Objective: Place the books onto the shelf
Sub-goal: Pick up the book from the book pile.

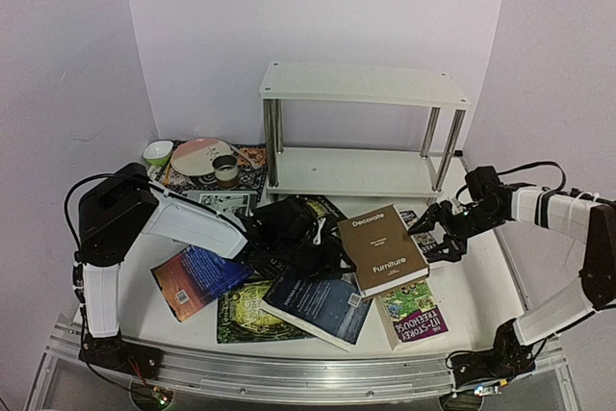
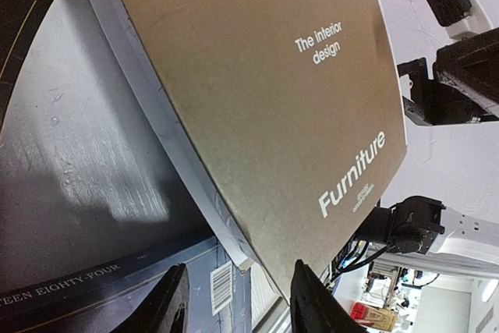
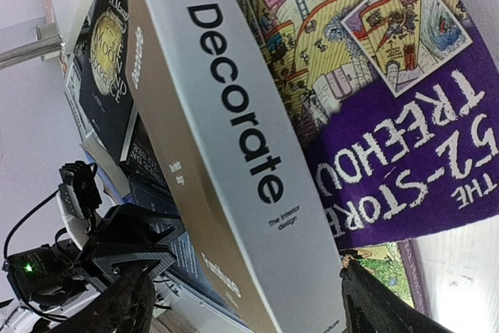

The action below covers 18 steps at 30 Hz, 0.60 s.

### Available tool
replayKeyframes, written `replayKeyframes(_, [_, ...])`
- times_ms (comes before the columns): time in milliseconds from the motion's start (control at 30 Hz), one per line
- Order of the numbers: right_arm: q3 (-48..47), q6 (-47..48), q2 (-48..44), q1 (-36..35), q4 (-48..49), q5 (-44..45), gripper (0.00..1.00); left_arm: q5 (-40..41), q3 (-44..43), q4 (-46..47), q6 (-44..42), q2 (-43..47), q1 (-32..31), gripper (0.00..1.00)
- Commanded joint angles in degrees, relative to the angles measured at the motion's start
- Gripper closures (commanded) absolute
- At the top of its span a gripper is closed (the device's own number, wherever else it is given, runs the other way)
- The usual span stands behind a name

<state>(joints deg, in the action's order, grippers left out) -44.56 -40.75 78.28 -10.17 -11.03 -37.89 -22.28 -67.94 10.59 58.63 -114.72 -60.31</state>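
Observation:
The white two-tier shelf stands at the back with both tiers bare. Books lie scattered in front of it. A thick white-brown book titled "Decorate Furniture" rests on the pile, between my two grippers. My left gripper is open at its left side, its fingers straddling one lower corner without closing on it. My right gripper is open wide at the right side, with the white spine between its fingers. Close by are a purple Treehouse paperback, a dark blue book, a green one and an orange-blue one.
A patterned mat at the back left carries a green bowl, a plate and a cup. Chrome shelf legs stand just behind the books. Walls close in on both sides.

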Motion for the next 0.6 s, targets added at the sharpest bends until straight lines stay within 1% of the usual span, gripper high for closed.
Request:
replayKeyframes(0, [0.2,0.3,3.7,1.6,3.5,-6.0,0.20,-1.5,-3.8,2.6,0.4,-1.0,0.6,0.55])
replayKeyframes(133, [-0.3,1.0,6.7,2.8,4.7,-6.8,0.22,-1.6,-4.8,2.7,0.2,-1.7,0.9,0.54])
replayKeyframes(233, [-0.9,0.5,9.1,3.1,6.4,-9.1,0.22,-2.4,-5.2,2.8,0.8,-2.2,1.2,0.54])
replayKeyframes(300, [-0.9,0.0,10.1,3.1,7.7,-10.4,0.23,-2.1,-5.2,2.8,0.5,-2.4,1.3,0.57])
replayKeyframes(433, [-0.1,-1.1,10.1,3.1,9.3,-11.5,0.28,-2.5,-5.4,2.9,0.6,-3.1,1.8,0.64])
replayKeyframes(500, [0.1,-2.0,9.9,3.1,10.4,-13.3,0.31,-2.6,-5.2,2.9,0.3,-3.2,1.9,0.65])
replayKeyframes(567, [0.4,-2.4,9.0,3.1,10.5,-14.5,0.37,-2.5,-5.1,2.9,-0.2,-3.4,2.0,0.66])
